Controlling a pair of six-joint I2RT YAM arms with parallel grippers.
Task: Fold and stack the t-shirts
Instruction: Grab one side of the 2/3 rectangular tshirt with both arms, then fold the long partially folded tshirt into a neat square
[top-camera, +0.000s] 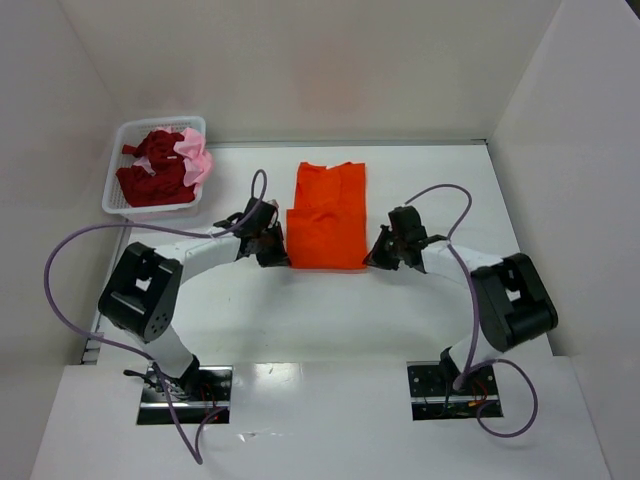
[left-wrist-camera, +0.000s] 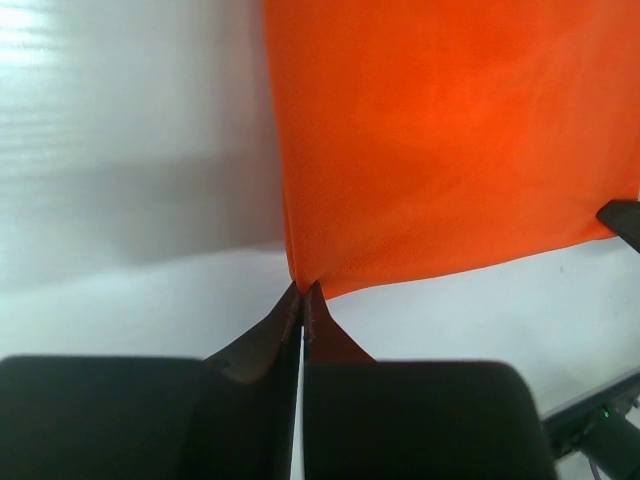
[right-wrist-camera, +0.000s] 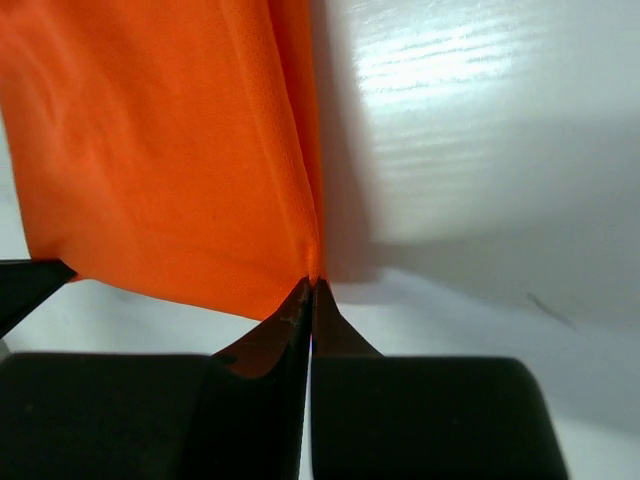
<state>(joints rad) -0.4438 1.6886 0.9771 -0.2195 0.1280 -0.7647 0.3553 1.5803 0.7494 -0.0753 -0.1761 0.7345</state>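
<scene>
The orange t-shirt (top-camera: 325, 215) lies partly folded on the table (top-camera: 450, 180), to the right of the white basket (top-camera: 112, 185) and apart from it. The left fingers (left-wrist-camera: 275, 330) and right fingers (right-wrist-camera: 280, 330) are pinched closed on its two near corners. Each bite takes only a sliver of cloth, so lifting may slip one corner free and skew the fold.

The orange t-shirt (left-wrist-camera: 450, 140) runs off the top and right edges of the left wrist view, and the top and left edges of the right wrist view; in both, the finger bodies are a dark blur along the bottom; from above, the left gripper (top-camera: 272, 250) and right gripper (top-camera: 380, 252) are too small to show their fingertips; in the basket (top-camera: 118, 165) the dark red shirt (top-camera: 150, 178) and pink shirt (top-camera: 197, 155) lie crumpled, hiding its floor.
</scene>
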